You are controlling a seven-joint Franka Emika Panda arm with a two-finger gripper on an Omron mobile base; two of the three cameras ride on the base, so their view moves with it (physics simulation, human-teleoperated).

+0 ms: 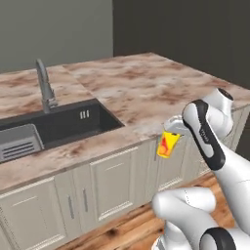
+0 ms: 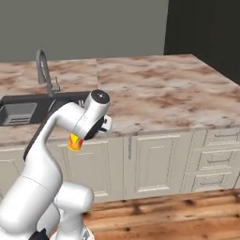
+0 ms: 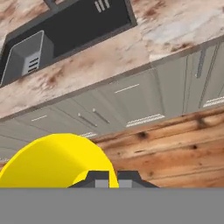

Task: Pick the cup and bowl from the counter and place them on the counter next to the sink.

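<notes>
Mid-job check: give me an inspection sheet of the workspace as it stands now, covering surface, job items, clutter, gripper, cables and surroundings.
Surface: marbled counter around a dark sink with a faucet; a grey rack sits in the basin.
Job's things: yellow cup held in the air in front of the cabinet doors, off the counter edge, right of the sink. Bowl: nothing seen.
Clutter: nothing seen.
Gripper: gripper shut on the cup's rim.
Cables: nothing seen.
Surroundings: wooden floor, grey wall, drawers to the right.
</notes>
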